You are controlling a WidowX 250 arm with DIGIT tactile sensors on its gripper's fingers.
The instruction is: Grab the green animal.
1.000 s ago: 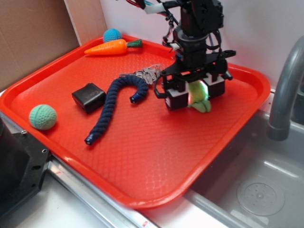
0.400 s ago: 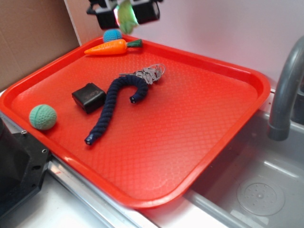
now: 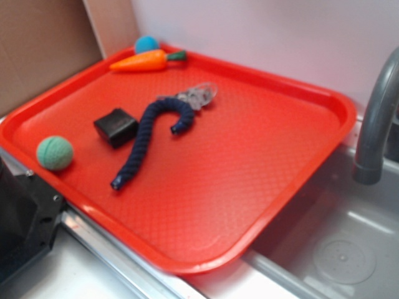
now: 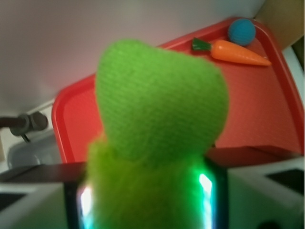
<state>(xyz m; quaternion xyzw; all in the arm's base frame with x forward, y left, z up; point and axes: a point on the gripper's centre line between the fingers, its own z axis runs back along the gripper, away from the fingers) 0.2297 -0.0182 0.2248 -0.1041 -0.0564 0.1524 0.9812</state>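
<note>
Between the gripper (image 4: 147, 200) jaws, green animal (image 4: 157, 109) clamped, red tray (image 4: 257, 105) below

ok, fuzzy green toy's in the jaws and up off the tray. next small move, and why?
Probably just hold the grip closed and pause. In the wrist view the fuzzy yellow-green plush animal fills the gap between the gripper fingers, well above the red plastic tray. The exterior view shows no arm over the tray, so the grab looks done.
</note>
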